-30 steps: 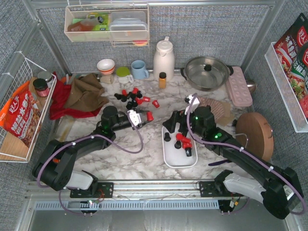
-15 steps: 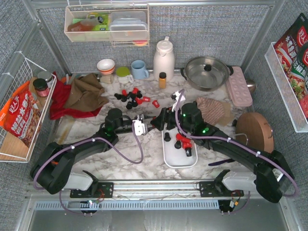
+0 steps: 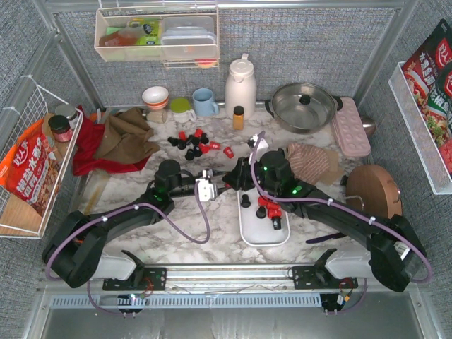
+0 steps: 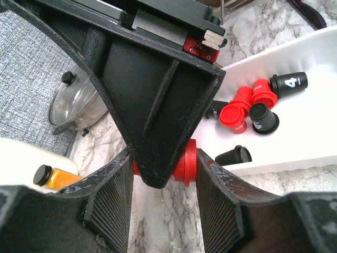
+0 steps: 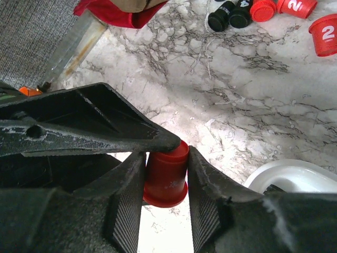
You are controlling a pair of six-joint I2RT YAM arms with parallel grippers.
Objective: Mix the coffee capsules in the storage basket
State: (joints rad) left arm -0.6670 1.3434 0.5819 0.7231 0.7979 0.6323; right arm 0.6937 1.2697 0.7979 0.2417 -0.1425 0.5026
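One red capsule (image 4: 185,161) is pinched by both grippers at once, just left of the storage basket's (image 3: 265,239) far end. My left gripper (image 3: 214,187) is shut on it from the left. My right gripper (image 3: 230,182) comes in from the right, its fingers (image 5: 202,182) pressed on both sides of the same red capsule (image 5: 166,174). The white basket (image 4: 316,132) holds several red and black capsules (image 4: 253,103). More loose capsules (image 3: 194,141) lie in a pile on the marble further back.
Behind the pile stand an amber bottle (image 3: 239,116), a white jug (image 3: 240,86), a blue mug (image 3: 205,102) and a lidded pot (image 3: 304,106). Red and brown cloths (image 3: 116,138) lie at the left. A pink box (image 3: 351,127) and round wooden board (image 3: 373,189) are at the right.
My right arm swung left from over the basket to meet the left gripper, and its jaws closed onto the red capsule the left one holds. The left gripper shifted slightly right.
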